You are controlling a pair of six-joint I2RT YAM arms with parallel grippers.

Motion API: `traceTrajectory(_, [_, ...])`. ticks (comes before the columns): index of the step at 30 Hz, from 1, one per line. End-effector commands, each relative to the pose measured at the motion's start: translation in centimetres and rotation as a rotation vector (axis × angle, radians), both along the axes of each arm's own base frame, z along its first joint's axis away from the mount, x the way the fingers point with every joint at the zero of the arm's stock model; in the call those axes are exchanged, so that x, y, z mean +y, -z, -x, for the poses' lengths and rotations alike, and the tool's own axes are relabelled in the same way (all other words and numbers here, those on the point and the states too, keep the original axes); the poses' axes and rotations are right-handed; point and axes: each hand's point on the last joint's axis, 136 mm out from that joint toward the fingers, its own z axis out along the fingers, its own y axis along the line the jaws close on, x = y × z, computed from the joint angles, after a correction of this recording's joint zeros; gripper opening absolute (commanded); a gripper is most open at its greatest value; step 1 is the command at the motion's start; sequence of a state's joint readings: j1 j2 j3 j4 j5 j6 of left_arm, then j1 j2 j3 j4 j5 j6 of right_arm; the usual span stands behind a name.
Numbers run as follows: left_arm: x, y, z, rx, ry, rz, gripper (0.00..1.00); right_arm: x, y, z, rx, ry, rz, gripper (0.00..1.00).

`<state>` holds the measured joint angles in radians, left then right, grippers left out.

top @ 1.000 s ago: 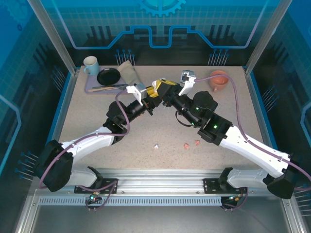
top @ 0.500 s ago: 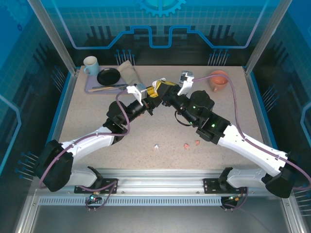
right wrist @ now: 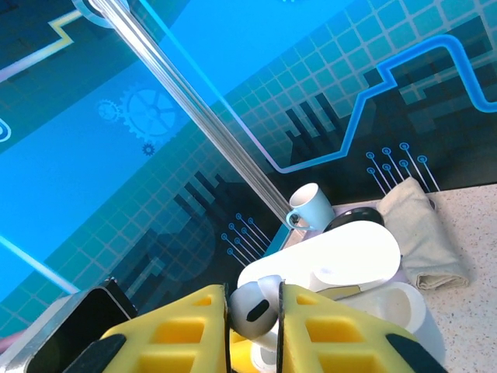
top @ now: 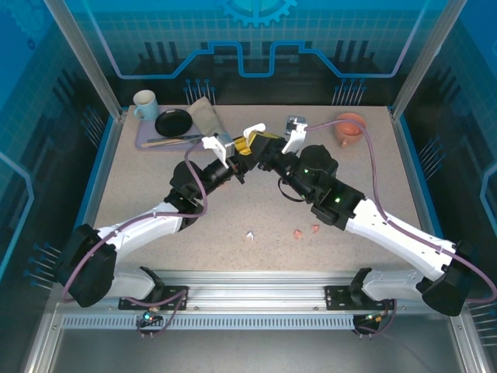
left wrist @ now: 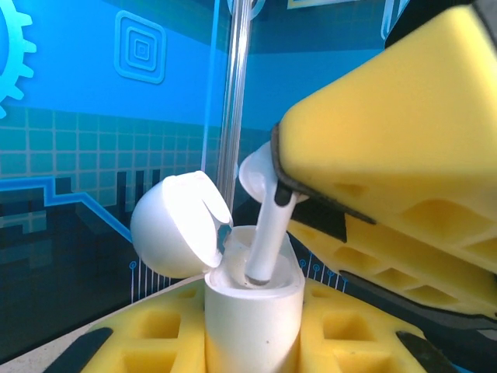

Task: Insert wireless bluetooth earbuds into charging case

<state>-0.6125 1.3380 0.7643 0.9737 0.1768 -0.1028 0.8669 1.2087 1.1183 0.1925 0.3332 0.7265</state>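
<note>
I'm watching the left pincer and right pincer meeting above the far middle of the counter, a white case poking up between them. One white earbud and two pink earbuds are lying near the front edge.

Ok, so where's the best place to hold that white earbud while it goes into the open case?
Grip the white earbud by its rounded head, coming level from the side with a finger on each side, as the right gripper does. That leaves the stem free to point down into the case, which the left gripper holds upright with its lid swung open.
</note>
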Motion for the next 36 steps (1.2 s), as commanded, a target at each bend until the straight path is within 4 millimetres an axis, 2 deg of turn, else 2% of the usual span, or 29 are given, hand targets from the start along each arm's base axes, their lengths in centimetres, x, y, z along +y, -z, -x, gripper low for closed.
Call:
traceTrajectory(1, [0.4,-3.2,0.8,-0.078,-0.002,0.042,0.0,-0.4,1.0,-0.7,0.022,0.021,0.0,0.19])
traceTrajectory(9, [0.3,-3.3,0.8,-0.081,-0.004,0.041,0.0,0.1,1.7,-0.6,0.039,-0.005,0.017,0.19])
traceTrajectory(24, [0.4,-3.2,0.7,-0.078,-0.01,0.039,0.0,1.2,4.6,0.5,0.107,-0.056,0.091,0.19])
traceTrajectory(30, [0.4,-3.3,0.6,-0.079,-0.016,0.039,0.0,1.1,5.6,0.7,0.127,-0.052,0.101,0.18])
traceTrajectory(36, [0.6,-3.3,0.4,-0.076,-0.036,0.034,0.0,0.4,5.4,0.9,0.125,-0.015,0.116,0.19])
